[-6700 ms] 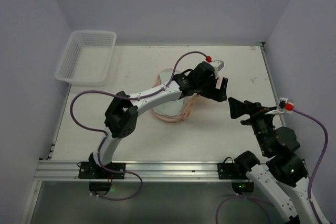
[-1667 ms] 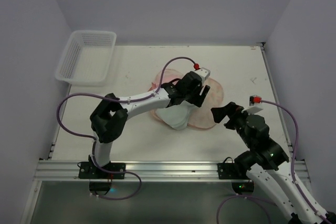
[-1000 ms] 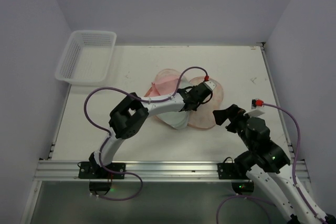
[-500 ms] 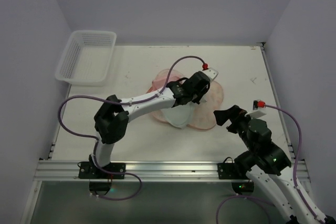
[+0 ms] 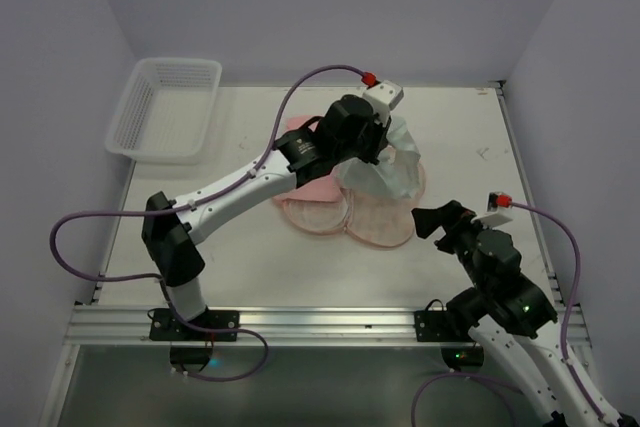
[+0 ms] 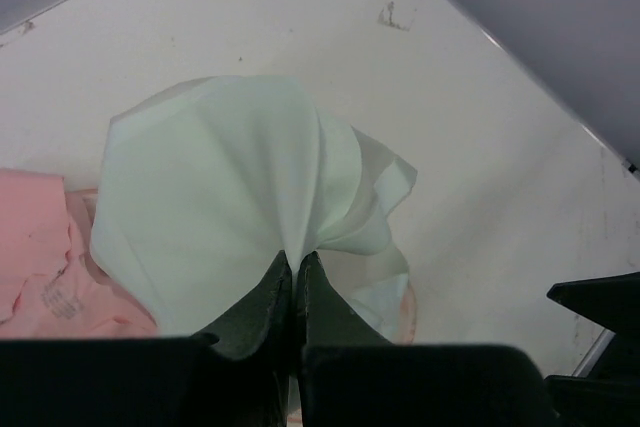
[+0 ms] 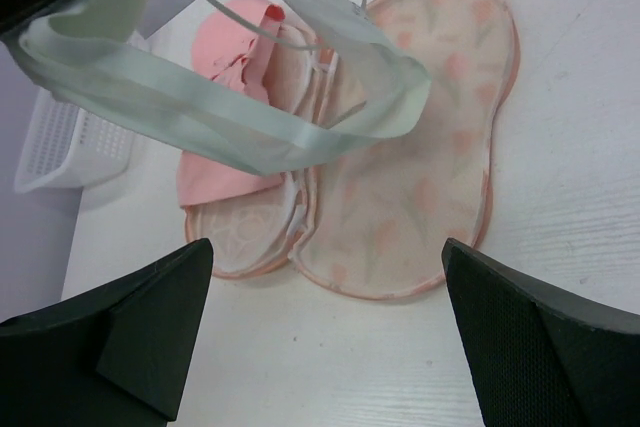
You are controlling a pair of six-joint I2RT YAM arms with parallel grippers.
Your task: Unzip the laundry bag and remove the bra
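Observation:
The laundry bag (image 5: 385,225) lies unzipped and spread flat in two printed halves (image 7: 430,167) on the table. My left gripper (image 6: 296,259) is shut on the pale mint bra (image 6: 220,177) and holds it lifted above the bag (image 5: 388,169). A salmon-pink garment (image 5: 315,190) lies in the left half, partly under the raised bra (image 7: 235,42). My right gripper (image 7: 325,257) hovers open, nothing between its fingers, just off the near right of the bag (image 5: 440,219).
A white lattice basket (image 5: 165,107) stands at the table's back left corner (image 7: 70,142). The left arm stretches diagonally over the table's middle. Walls close in on both sides.
My left gripper has shut on the pale mint bra and risen toward the back, pulling it up off the bag and uncovering pink fabric. The right arm has come down toward the table.

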